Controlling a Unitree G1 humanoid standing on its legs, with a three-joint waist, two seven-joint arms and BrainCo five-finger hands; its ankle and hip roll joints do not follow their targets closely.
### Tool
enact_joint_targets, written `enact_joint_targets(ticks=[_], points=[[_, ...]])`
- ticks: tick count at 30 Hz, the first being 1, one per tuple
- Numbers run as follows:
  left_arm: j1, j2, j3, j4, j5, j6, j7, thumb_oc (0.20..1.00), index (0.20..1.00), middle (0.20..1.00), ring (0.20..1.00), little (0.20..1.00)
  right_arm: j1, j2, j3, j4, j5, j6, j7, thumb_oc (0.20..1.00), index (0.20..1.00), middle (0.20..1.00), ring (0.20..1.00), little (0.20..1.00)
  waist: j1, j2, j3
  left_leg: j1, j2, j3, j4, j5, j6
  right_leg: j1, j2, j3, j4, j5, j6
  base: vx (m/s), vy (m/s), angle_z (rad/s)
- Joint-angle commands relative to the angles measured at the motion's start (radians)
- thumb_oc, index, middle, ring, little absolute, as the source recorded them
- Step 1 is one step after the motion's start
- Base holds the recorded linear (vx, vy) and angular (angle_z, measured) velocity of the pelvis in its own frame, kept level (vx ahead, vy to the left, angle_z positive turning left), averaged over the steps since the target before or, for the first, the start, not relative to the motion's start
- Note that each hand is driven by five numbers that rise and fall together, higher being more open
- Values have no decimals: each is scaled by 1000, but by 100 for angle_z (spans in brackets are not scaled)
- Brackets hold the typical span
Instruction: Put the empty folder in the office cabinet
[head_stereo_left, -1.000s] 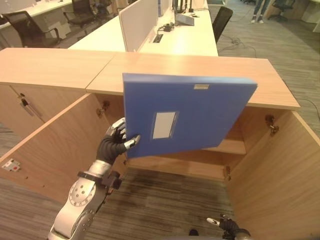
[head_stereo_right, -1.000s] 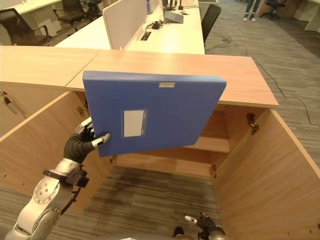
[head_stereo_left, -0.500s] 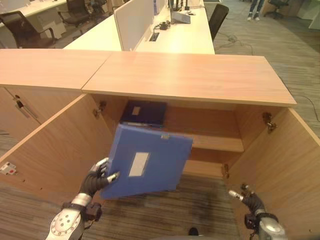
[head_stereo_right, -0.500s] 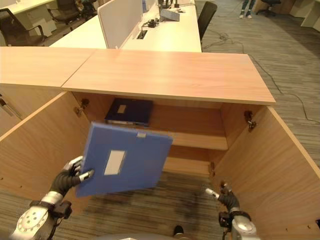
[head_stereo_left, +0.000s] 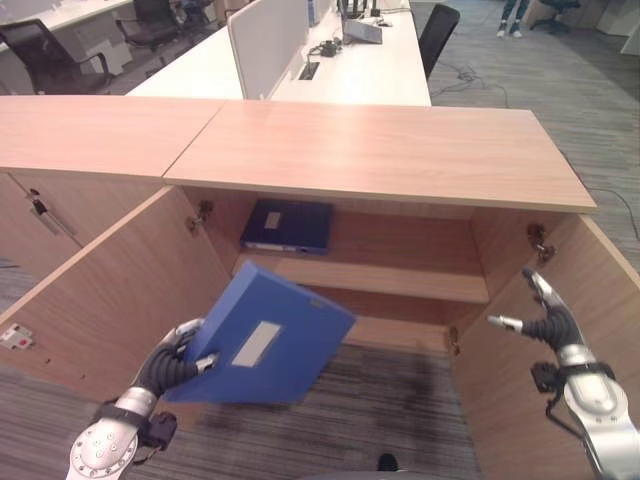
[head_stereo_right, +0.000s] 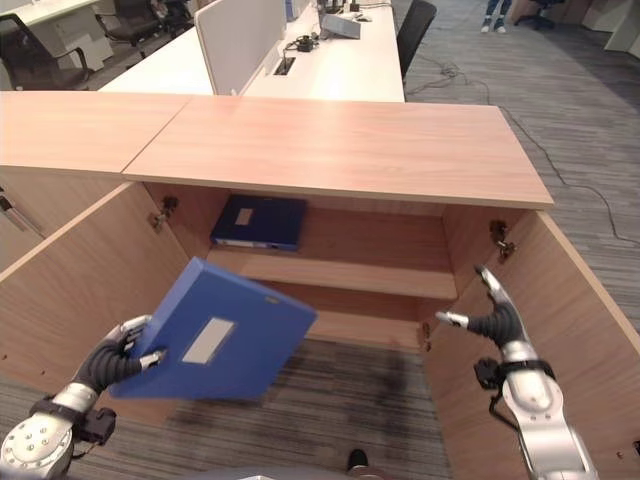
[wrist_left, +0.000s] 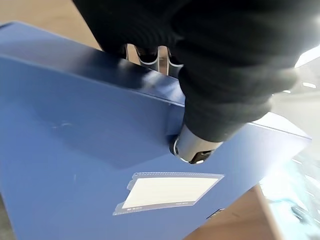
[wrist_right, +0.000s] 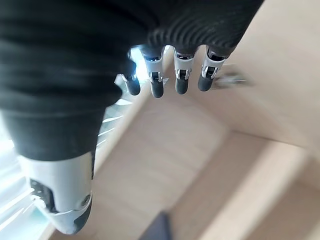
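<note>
- My left hand (head_stereo_left: 178, 358) sat low at the left, in front of the open left door (head_stereo_left: 110, 290) of the cabinet (head_stereo_left: 380, 150). Its fingers were curled over one edge of the blue folder (head_stereo_left: 265, 340) and the thumb (wrist_left: 192, 145) pressed on the labelled face, so the hand pinched the folder near the middle of its left edge.
- The blue folder was held in the air, tilted, with its white label (head_stereo_right: 208, 340) facing up. It was outside the cabinet, in front of the lower compartment and above the grey carpet (head_stereo_left: 400, 400). It touched neither shelf nor door.
- The cabinet stood open, both doors swung outward. A wooden shelf (head_stereo_left: 380, 280) divided the inside into an upper and a lower compartment.
- A dark blue folder (head_stereo_left: 288, 225) lay flat on the shelf, at the left of the upper compartment, well apart from the held folder.
- My right hand (head_stereo_right: 495, 318) was raised at the right, just beside the inner face of the open right door (head_stereo_right: 530, 330). Its fingers (wrist_right: 181, 75) were straight and held together, the thumb (wrist_right: 65, 195) stuck out apart from them, and it held nothing. Whether the fingertips touched the door, I could not tell.
- Beyond the cabinet top, a white desk (head_stereo_left: 370, 70) with a divider panel (head_stereo_left: 265, 40) ran away from me, with a black chair (head_stereo_left: 440, 35) to its right.
</note>
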Motion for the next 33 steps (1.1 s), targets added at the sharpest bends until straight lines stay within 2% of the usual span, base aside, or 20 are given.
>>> enact_joint_targets(ticks=[1, 8, 14, 24, 33], points=[[-134, 85, 5, -90, -39, -107, 11, 200, 200, 200, 200, 200, -175, -36, 96, 11, -32, -37, 39, 1000, 1000, 1000, 1000, 1000, 19, -51, -13, -13, -19, -76, 2, -56, 10, 52, -1, -28, 8, -107, 41, 0, 0, 0], [-240, 179, -54, -113, -59, -128, -5, 200, 200, 200, 200, 200, -358, -70, 315, -53, 37, -57, 155, 1000, 1000, 1000, 1000, 1000, 33, -55, -16, -10, -15, -75, 2, -48, 3, 53, -2, -29, 8, -106, 38, 0, 0, 0], [-308, 224, -101, -132, -66, -143, -10, 200, 200, 200, 200, 200, -473, -48, 447, -52, 69, -60, 198, 1000, 1000, 1000, 1000, 1000, 44, -56, -22, -6, -15, -77, 2, -45, -1, 59, -4, -32, 8, -105, 38, -1, -6, 4], [-357, 258, -125, -150, -49, -162, 2, 200, 200, 200, 200, 200, -562, -15, 520, -66, 98, -66, 206, 1000, 1000, 1000, 1000, 1000, 54, -55, -28, -3, -15, -80, 2, -42, -4, 63, -3, -36, 8, -109, 38, 0, 0, 0], [-457, 253, -167, -194, -14, -196, 33, 200, 200, 200, 200, 200, -595, 9, 583, -22, 95, -67, 215, 1000, 1000, 1000, 1000, 1000, 53, -59, -32, -3, -15, -83, 2, -42, -7, 68, -3, -38, 8, -113, 38, 0, 0, 0]])
